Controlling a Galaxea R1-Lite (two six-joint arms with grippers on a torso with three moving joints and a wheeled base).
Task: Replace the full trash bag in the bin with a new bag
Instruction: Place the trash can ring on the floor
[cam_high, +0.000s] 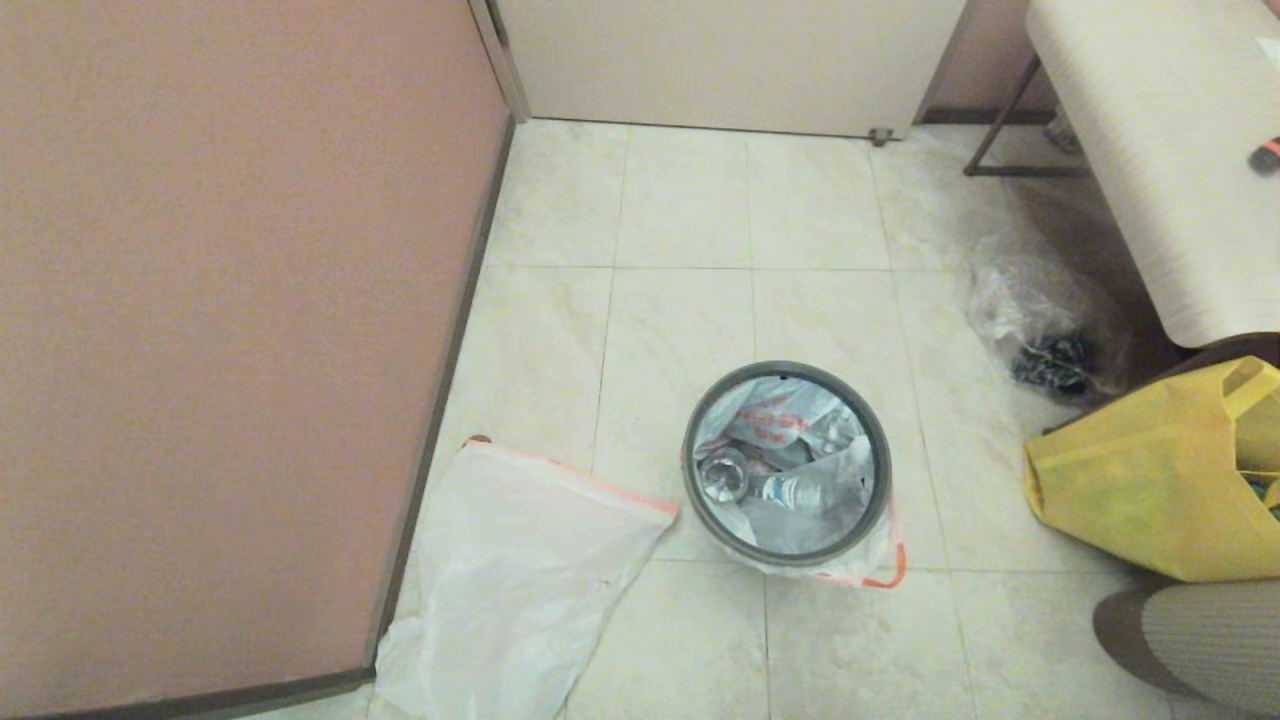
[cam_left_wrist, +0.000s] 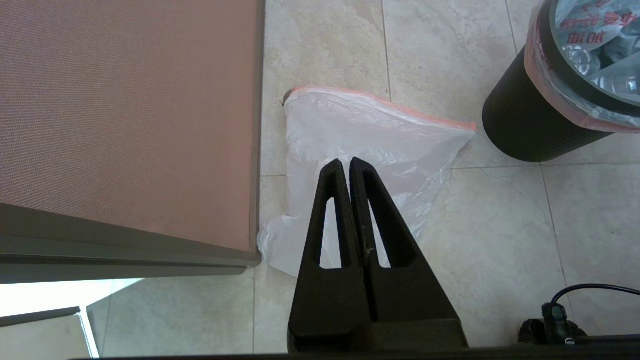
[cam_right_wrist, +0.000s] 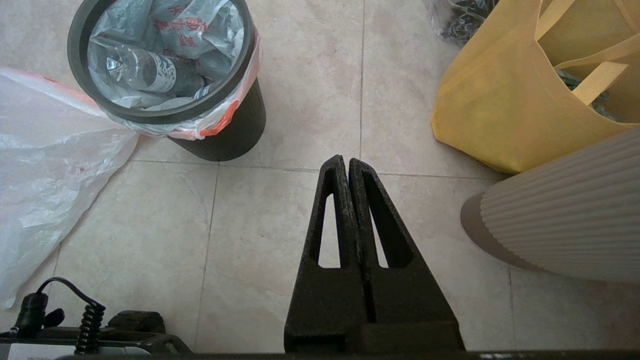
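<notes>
The black bin (cam_high: 787, 540) (cam_left_wrist: 520, 125) (cam_right_wrist: 235, 130) stands on the tiled floor, its dark grey ring (cam_high: 880, 450) pressed over the full trash bag (cam_high: 790, 440) (cam_right_wrist: 170, 30). That bag holds bottles and crumpled plastic, and its orange-red hem (cam_high: 885, 575) hangs outside the rim. The new bag (cam_high: 510, 580) (cam_left_wrist: 370, 135) (cam_right_wrist: 40, 150) lies flat on the floor left of the bin. My left gripper (cam_left_wrist: 346, 161) is shut and empty, hanging above the new bag. My right gripper (cam_right_wrist: 345, 159) is shut and empty, above bare tiles to the bin's right. Neither gripper shows in the head view.
A pink partition (cam_high: 230, 330) walls off the left side. A yellow cloth tote (cam_high: 1160, 480) (cam_right_wrist: 505, 90) and a ribbed pale cylinder (cam_high: 1200, 640) (cam_right_wrist: 565, 210) stand at the right. A clear wrinkly bag with dark contents (cam_high: 1045, 340) lies under a pale table (cam_high: 1150, 130).
</notes>
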